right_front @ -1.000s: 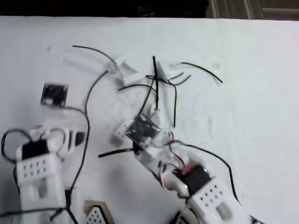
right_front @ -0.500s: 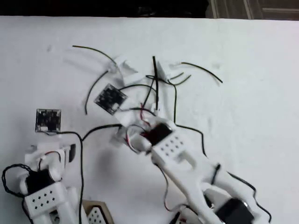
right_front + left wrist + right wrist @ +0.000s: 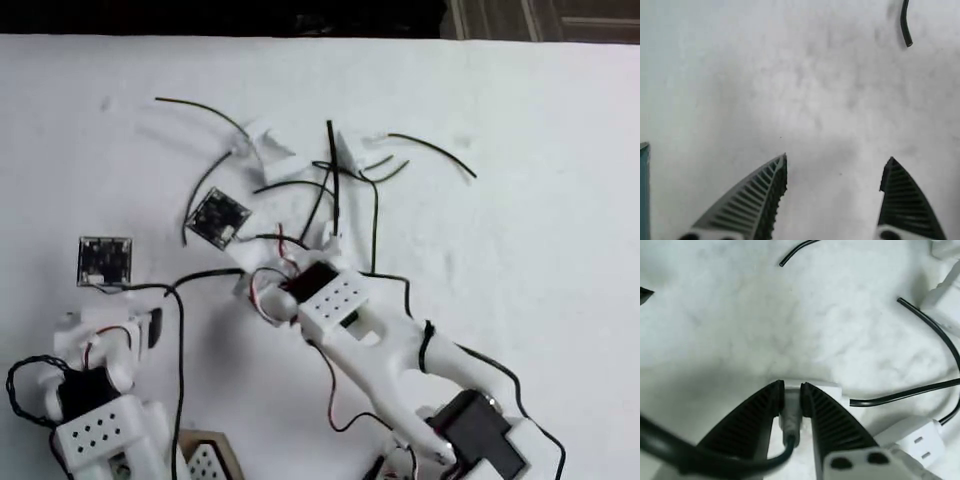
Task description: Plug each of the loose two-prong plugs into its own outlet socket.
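Plug (image 3: 790, 416), clamped lengthwise between right jaws, trails cord (image 3: 730, 461) wristward; left jaws gape.

table (image 3: 540, 200): white, matt, faintly mottled | jaws: black plastic, ribbed, matt | plug (image 3: 790, 414): pale plastic, smooth | cords (image 3: 890, 397): black, smooth, slight sheen | socket (image 3: 910, 432): white plastic, smooth | arms (image 3: 390, 345): white plastic

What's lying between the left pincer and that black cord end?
Nothing: bare table between the open left pincer and cord end, in the left wrist view.
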